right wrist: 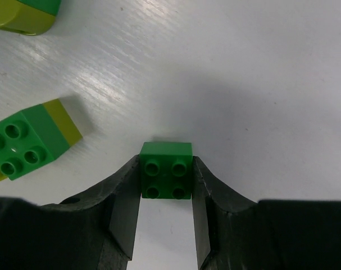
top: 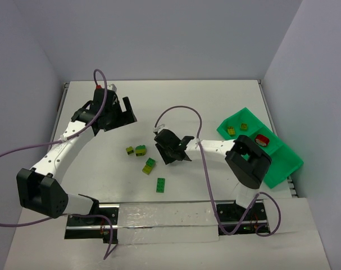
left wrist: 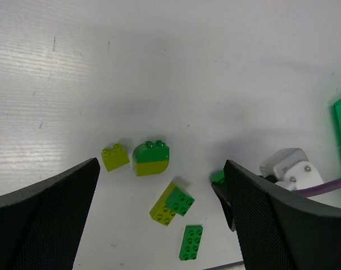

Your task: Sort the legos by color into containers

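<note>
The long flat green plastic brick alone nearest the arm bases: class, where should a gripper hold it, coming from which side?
On the long flat green plastic brick, probably grip across the two long side walls at mid-length, from straight above: it lies flat, studs up, narrow, nothing touching its sides.

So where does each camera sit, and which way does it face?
Top: above and behind the arms, looking down at the table; left gripper and right gripper show.
Left wrist: on the left arm, looking down past its open fingers at loose bricks.
Right wrist: low, facing the table; its fingers clamp a green brick.
Shared: the left wrist view also shows that brick and the right gripper.
</note>
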Available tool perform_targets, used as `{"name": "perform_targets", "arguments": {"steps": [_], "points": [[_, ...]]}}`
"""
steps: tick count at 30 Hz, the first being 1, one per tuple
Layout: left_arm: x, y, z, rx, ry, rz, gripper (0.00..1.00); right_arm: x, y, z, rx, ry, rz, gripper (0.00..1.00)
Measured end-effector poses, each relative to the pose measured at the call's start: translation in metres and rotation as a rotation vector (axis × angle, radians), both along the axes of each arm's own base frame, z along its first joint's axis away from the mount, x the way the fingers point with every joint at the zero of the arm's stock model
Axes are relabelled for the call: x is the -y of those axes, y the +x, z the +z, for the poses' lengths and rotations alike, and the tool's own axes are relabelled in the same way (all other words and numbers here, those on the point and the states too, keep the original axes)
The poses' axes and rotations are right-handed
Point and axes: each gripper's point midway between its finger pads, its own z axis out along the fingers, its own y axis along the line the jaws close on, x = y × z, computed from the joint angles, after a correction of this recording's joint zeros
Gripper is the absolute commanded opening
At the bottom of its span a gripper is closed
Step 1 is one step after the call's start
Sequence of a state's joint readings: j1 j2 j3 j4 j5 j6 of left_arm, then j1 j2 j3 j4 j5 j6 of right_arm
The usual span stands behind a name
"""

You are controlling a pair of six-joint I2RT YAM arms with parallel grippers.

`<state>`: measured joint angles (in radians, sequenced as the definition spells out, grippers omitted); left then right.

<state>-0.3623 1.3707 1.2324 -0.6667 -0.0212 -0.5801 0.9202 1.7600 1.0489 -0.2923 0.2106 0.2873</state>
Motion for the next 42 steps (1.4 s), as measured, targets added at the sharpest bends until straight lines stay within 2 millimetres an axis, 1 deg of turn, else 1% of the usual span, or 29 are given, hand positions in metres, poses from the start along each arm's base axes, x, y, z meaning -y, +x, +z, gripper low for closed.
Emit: {"name": "perform_targets", "arguments": {"steps": [2,4,5,9,10,12,13,15,17,21,26,32,37,42], "points": [[-0.001,0.001,0.000,0.001,0.002,-0.001,0.99,0.009,0.004,0.009,0.001,0.016,-0.037,0.05],[-0.002,0.001,0.000,0.003,0.004,-0.001,0.99,0.031,0.014,0.025,0.012,0.056,-0.118,0.05],[-0.003,0.002,0.000,0.005,0.004,-0.001,0.99,0.047,0.021,0.035,0.020,0.087,-0.174,0.05],[-0.003,0.002,0.001,0.007,0.003,-0.003,0.99,0.127,0.044,0.081,0.096,0.213,-0.434,0.06],[-0.003,0.003,0.001,0.009,0.000,-0.004,0.99,0.154,0.045,0.092,0.120,0.245,-0.514,0.06],[-0.002,0.004,0.002,0.012,-0.008,-0.008,0.99,0.213,0.041,0.112,0.188,0.275,-0.699,0.07],[-0.002,0.005,0.003,0.016,-0.012,-0.010,0.99,0.235,0.038,0.121,0.218,0.289,-0.774,0.07],[-0.001,0.005,0.003,0.017,-0.018,-0.013,0.99,0.268,0.027,0.136,0.275,0.307,-0.887,0.08],[0.000,0.005,0.003,0.016,-0.022,-0.017,0.99,0.293,0.015,0.144,0.319,0.319,-0.972,0.08],[0.000,0.006,0.003,0.017,-0.023,-0.024,0.99,0.327,-0.006,0.141,0.343,0.292,-1.112,0.09],[0.000,0.006,0.003,0.021,-0.013,-0.035,0.99,0.360,-0.027,0.133,0.355,0.231,-1.292,0.09],[-0.001,0.006,0.003,0.022,-0.008,-0.041,0.99,0.398,-0.047,0.139,0.427,0.191,-1.499,0.12],[0.000,0.005,0.003,0.023,-0.006,-0.052,0.99,0.419,-0.058,0.137,0.462,0.160,-1.630,0.12],[0.001,0.004,0.003,0.022,-0.008,-0.069,0.99,0.432,-0.065,0.121,0.449,0.108,-1.706,0.12]]}}
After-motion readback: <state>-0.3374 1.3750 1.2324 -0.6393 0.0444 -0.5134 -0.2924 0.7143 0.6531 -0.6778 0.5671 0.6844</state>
